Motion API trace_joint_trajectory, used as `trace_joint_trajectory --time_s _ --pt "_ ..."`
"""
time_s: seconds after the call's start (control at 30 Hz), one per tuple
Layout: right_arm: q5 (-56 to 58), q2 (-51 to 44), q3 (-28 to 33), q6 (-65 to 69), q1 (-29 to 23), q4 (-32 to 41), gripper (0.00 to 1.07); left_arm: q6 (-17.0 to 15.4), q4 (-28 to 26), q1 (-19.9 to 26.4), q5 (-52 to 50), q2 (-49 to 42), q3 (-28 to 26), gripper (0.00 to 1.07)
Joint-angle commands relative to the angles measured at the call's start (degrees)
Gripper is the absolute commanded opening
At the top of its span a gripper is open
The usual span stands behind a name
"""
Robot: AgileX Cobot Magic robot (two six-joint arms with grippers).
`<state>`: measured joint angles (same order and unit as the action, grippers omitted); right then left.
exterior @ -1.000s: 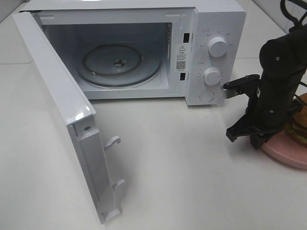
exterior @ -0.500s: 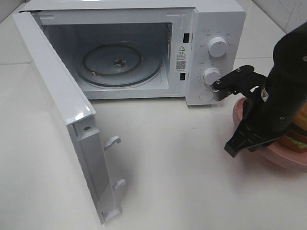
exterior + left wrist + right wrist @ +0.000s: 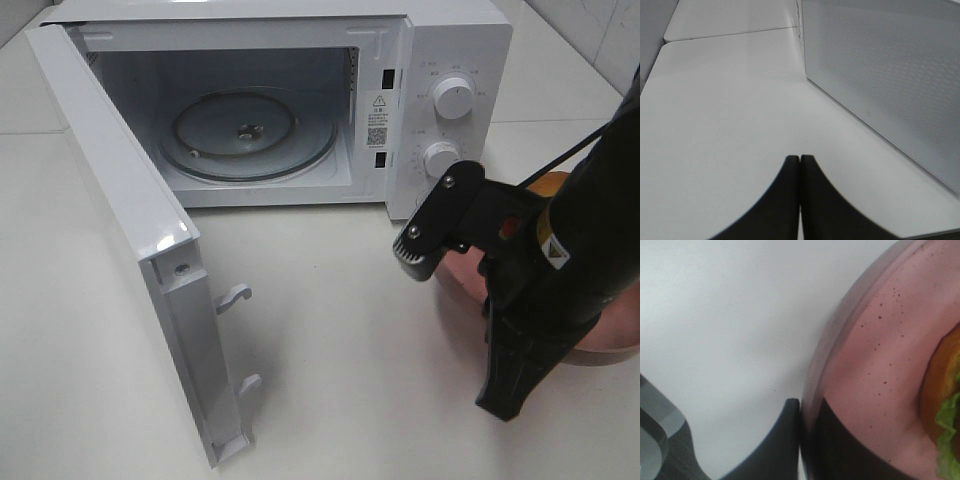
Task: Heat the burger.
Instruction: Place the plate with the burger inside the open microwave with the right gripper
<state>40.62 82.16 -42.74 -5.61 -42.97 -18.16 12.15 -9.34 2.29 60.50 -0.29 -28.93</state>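
Bright, even overhead light nearly washes out the white bench (image 3: 380,330), with a small glare spot on the open microwave door (image 3: 130,200) and a soft shadow beside it toward the near edge. By the right edge, the right arm (image 3: 570,270) looms dark and slightly soft. In the right wrist view, the pink plate (image 3: 875,365) and burger (image 3: 945,400) are close and blurred, the rim seemingly shaded.

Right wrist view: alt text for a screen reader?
Two dark fingers pinch the rim of a pink speckled plate. A burger, bun and lettuce showing, sits on it, partly cut off; white table behind.
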Motion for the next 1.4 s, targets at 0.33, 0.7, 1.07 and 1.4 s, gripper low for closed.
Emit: trace_joint_trajectory --time_s 0.33,0.7,1.07,1.4 --pt "-3.2 -0.8 -0.2 -19.9 -5.9 1.5 0.00 -0.1 -0.1 0.2 -0.6 -1.1 0.0 0.00" --pt "-7.0 -0.8 -0.2 -39.5 -5.9 4.9 0.00 -0.1 -0.1 0.2 -0.6 -1.1 0.0 0.00" --pt "-12.8 -0.8 -0.2 -51.3 -5.8 4.9 0.00 -0.1 -0.1 0.2 -0.6 -1.1 0.0 0.00" --pt "-22.8 0.2 -0.6 -62.7 -4.1 5.6 0.00 -0.1 -0.1 0.2 -0.6 -1.1 0.0 0.00"
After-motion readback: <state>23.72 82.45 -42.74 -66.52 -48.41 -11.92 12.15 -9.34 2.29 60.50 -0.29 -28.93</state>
